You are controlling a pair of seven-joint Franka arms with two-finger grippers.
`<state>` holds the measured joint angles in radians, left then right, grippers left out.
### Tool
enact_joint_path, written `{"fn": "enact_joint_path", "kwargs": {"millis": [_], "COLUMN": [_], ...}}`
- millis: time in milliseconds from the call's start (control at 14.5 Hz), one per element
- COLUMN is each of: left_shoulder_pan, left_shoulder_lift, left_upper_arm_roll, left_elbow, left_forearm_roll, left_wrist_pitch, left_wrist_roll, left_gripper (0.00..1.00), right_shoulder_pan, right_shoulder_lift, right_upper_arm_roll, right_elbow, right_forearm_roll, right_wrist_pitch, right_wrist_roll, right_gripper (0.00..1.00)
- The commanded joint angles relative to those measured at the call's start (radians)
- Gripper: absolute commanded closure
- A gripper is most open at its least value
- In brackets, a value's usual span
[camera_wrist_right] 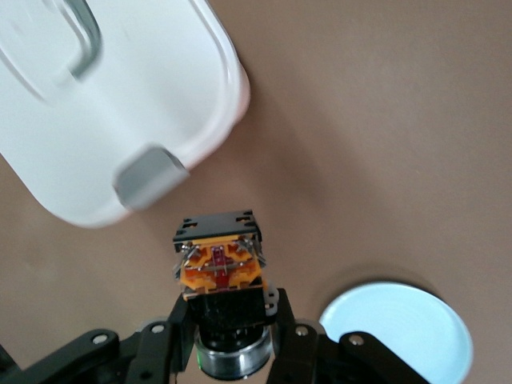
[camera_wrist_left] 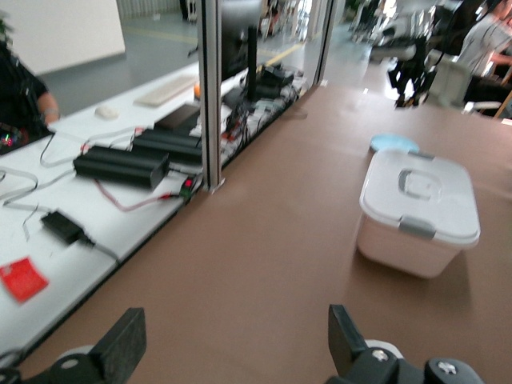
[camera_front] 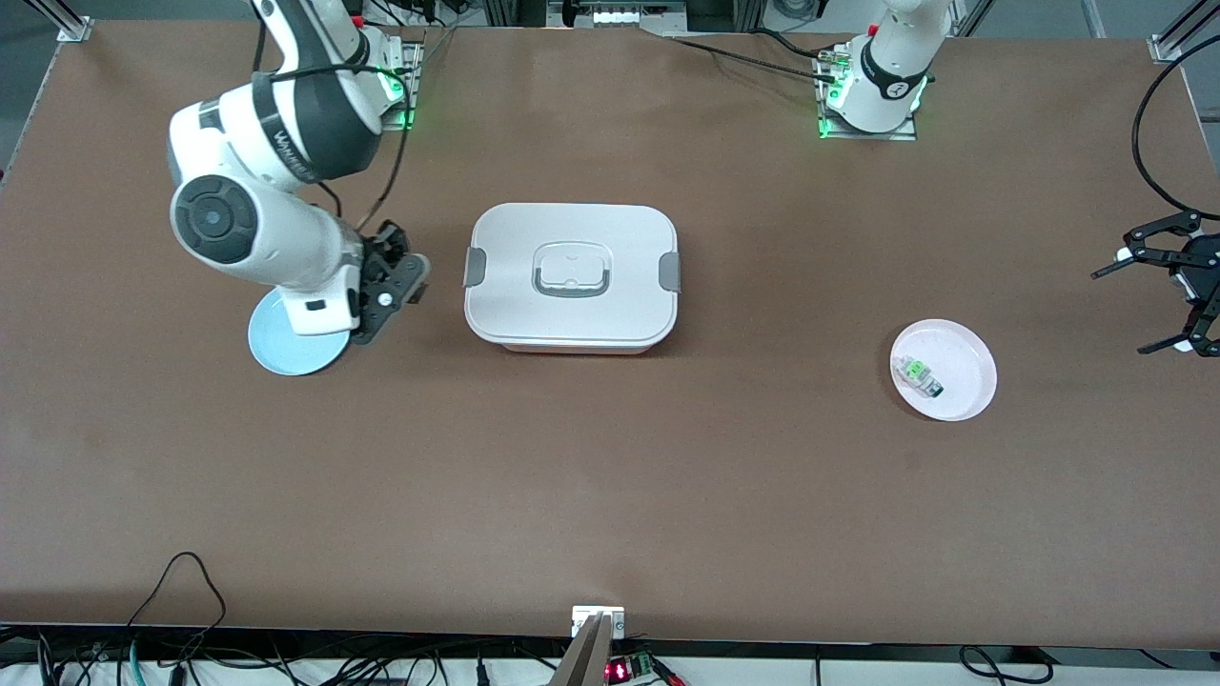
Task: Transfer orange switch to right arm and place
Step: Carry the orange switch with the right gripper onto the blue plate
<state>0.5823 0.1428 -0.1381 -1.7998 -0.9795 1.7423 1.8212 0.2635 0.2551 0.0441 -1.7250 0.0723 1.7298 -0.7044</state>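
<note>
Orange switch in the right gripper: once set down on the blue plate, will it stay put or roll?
The orange switch, held by the right gripper, looks rigid. Its square black end should sit flat; on its round barrel it might roll across the smooth blue plate.

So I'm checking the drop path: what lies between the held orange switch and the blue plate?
Only bare brown table. In the right wrist view, the right gripper holds the orange switch beside the blue plate, with nothing between them.
</note>
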Motion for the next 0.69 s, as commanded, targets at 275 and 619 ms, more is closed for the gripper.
{"fn": "enact_joint_path", "kwargs": {"millis": [275, 619], "left_shoulder_pan": [-0.077, -0.174], "left_shoulder_lift": [-0.006, -0.029], "left_upper_arm_roll": [-0.014, -0.037], "left_elbow": [0.120, 0.195], "left_forearm_roll": [0.428, 0.701], "left_wrist_pitch": [0.122, 0.105], "left_wrist_roll": [-0.679, -1.152], "left_gripper": [0.00, 0.00], "right_shoulder_pan": [0.000, -0.019], "right_shoulder_lift": [-0.083, 0.030], "right_upper_arm_roll": [-0.236, -0.286], "right_elbow": [-0.387, -0.499], "right_forearm_roll": [-0.019, -0.016], "right_wrist_pitch": [0.440, 0.726], "right_wrist_roll": [-0.544, -0.694], "right_gripper": [0.87, 0.87]}}
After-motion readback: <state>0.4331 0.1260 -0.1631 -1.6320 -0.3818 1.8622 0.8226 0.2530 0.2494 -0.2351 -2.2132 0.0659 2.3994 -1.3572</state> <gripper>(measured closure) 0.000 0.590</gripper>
